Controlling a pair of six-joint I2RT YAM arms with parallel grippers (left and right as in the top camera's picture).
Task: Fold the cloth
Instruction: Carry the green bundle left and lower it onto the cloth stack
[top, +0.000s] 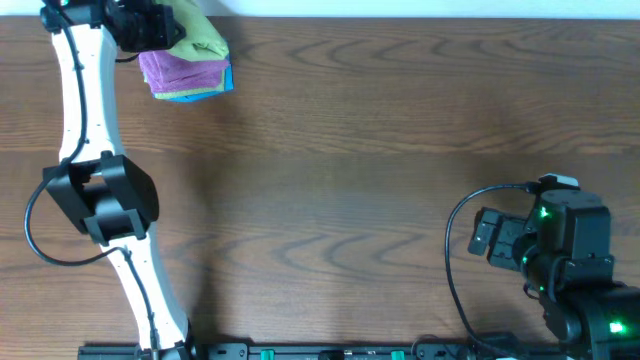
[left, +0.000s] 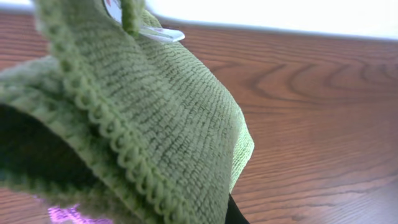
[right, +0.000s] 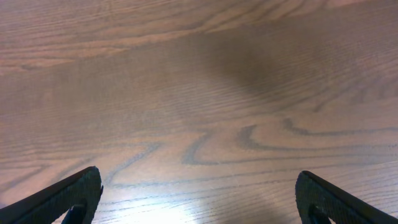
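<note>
On the table (top: 380, 140), left pincer (top: 150, 27) pinches the cloth (top: 205, 38) over purple cloth (top: 180, 70); right pincer (right: 198, 180) spread.

Dark wood-grain table (top: 380, 150), glossy, with a white strip (top: 420, 8) along its far edge

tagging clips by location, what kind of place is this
Likely a robotics lab or test bench: a wood-grain table, a left arm and right arm with cabling at its near edge, and a green cloth with other coloured cloths.
</note>
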